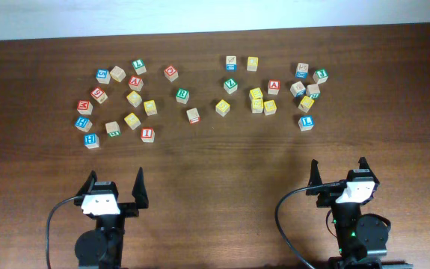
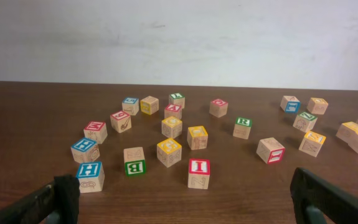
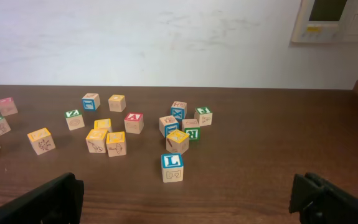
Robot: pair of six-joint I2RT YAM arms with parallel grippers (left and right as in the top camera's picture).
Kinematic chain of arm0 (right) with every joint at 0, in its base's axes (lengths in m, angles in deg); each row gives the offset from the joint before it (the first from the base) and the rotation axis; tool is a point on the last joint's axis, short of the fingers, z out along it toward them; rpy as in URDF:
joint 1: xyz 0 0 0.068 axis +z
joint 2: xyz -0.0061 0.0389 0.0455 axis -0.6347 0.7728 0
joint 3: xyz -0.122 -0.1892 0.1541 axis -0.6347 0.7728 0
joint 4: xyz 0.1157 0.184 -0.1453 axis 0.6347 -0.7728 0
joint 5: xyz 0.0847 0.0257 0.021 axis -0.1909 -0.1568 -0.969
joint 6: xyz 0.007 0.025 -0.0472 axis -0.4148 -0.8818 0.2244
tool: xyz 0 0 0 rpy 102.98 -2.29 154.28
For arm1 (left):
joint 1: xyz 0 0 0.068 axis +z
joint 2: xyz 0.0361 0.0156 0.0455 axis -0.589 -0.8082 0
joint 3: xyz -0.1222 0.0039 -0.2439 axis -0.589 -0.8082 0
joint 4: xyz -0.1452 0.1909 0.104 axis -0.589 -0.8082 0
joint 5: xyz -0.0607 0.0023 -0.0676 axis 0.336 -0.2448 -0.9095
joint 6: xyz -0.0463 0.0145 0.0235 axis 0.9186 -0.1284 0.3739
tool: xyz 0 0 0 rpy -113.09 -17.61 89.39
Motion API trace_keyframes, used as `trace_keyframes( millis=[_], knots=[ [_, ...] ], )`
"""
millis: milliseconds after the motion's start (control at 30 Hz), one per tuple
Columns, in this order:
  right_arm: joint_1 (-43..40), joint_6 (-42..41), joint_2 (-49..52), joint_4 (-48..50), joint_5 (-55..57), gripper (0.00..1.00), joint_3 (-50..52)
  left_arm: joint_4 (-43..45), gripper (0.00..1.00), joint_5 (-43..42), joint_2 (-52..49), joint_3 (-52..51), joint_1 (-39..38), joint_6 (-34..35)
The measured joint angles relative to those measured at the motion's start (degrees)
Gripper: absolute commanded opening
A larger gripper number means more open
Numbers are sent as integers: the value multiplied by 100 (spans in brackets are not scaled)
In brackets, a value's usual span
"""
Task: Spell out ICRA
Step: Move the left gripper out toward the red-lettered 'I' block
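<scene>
The small wooden cube with a red I (image 1: 147, 134) sits left of middle, closer to the bench's front edge than most other cubes. It stands just ahead of the left cluster. The wooden cube with a green R (image 1: 182, 95) lies farther back, near the middle. The wooden cube with a red A (image 1: 274, 86) is in the right cluster, toward the back edge. A yellow-topped wooden cube (image 1: 223, 107) sits between those two, its letter unreadable. Other wooden letter cubes are scattered around them on the dark brown wooden bench (image 1: 215, 172). The left gripper (image 1: 115, 179) and right gripper (image 1: 339, 168) are by the front edge, jaws spread wide, holding nothing.
</scene>
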Motion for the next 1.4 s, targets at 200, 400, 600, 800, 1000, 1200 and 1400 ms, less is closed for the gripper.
trace_keyframes(
  millis=[200, 400, 600, 800, 1000, 1200, 1400],
  knots=[
    [0, -2, 0, 2, 0, 98, 0, 0, 99, 0, 0, 0, 0, 0],
    [0, 2, 0, 0, 0, 98, 0, 2, 99, 0, 0, 0, 0, 0],
    [0, -2, 0, 0, 0, 98, 0, 7, 99, -2, 0, 0, 0, 0],
    [0, 0, 0, 0, 0, 98, 0, 883, 99, -1102, 0, -22, 0, 293],
    [0, 2, 0, 2, 0, 98, 0, 3447, 99, -2181, 20, 7, 0, 328],
    [-2, -2, -11, 0, -2, 98, 2, 1578, 99, -1838, -402, 2177, 0, -144],
    [-4, 0, -24, 2, 2, 98, 2, -3001, 99, -2391, -3119, 6065, 0, -603]
  ],
)
